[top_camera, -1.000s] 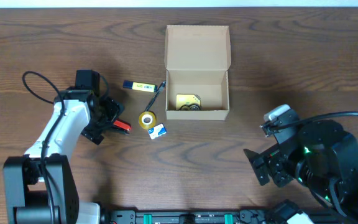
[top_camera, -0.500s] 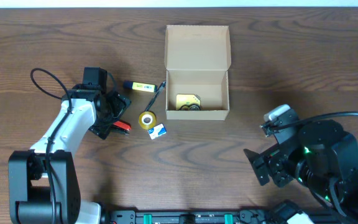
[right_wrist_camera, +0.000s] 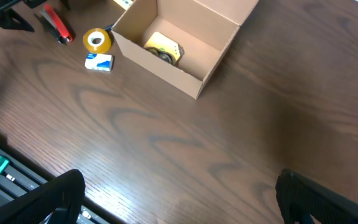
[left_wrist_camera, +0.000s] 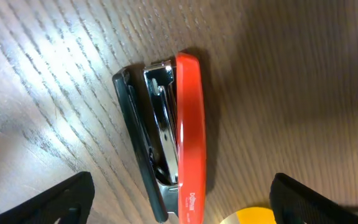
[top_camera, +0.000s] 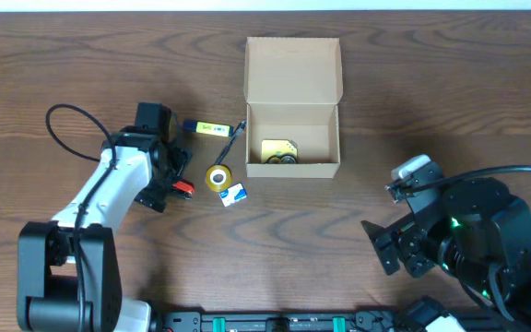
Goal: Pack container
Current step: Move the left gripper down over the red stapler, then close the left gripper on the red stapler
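Nearest, right gripper: jaws spread wide over bare desk, holding nothing, well apart from the goods
Left gripper: jaws spread, straddling the red-and-black stapler, not touching it
Step in hand: likely grasping the stapler; centre on its long body, lower, pinch across the narrow sides, avoid nudging the yellow tape roll nearby
Container: open cardboard box beyond, lid flapped back, a yellow item inside
Desk: dark wood grain, glare patches
Room: only a pale strip past the far edge
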### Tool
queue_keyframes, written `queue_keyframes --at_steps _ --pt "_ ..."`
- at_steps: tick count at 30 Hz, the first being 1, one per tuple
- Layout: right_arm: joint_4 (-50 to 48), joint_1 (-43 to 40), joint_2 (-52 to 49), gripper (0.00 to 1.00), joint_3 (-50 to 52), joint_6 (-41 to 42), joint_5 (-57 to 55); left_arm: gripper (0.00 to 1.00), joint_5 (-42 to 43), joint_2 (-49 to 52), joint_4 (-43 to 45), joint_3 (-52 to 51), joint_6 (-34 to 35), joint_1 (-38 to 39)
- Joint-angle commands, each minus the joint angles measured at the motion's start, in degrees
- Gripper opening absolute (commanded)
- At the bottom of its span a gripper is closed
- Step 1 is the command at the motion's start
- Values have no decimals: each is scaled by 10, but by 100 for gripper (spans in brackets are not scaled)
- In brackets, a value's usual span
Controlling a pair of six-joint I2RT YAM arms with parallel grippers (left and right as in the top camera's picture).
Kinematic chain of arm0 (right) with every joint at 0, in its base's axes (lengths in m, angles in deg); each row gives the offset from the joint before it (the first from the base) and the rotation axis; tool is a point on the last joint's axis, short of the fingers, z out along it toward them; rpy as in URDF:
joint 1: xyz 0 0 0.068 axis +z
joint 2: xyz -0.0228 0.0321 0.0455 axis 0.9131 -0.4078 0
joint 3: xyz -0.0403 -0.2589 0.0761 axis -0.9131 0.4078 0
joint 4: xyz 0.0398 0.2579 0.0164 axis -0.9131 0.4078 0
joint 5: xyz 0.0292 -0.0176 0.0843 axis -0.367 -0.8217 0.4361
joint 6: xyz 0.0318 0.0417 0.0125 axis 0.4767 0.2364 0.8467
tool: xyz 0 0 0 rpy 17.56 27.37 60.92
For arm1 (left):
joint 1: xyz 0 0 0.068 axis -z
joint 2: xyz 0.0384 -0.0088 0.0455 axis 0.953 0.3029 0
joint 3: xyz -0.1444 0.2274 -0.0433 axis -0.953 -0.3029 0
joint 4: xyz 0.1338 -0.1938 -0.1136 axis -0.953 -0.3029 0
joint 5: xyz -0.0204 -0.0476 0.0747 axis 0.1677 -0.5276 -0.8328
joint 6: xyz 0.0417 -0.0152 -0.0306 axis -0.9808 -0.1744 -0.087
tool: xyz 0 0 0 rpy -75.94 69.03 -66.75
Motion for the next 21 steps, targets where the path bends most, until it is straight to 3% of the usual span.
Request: queue_keyframes --at_steps 1,15,21 --pt "0 -9 1 99 1 8 0 89 -39 9 -2 -4 37 5" --pt "0 -9 1 99 1 8 0 91 -25 53 13 -4 52 5" --pt "0 -9 1 99 1 8 0 76 -27 60 16 -4 51 5"
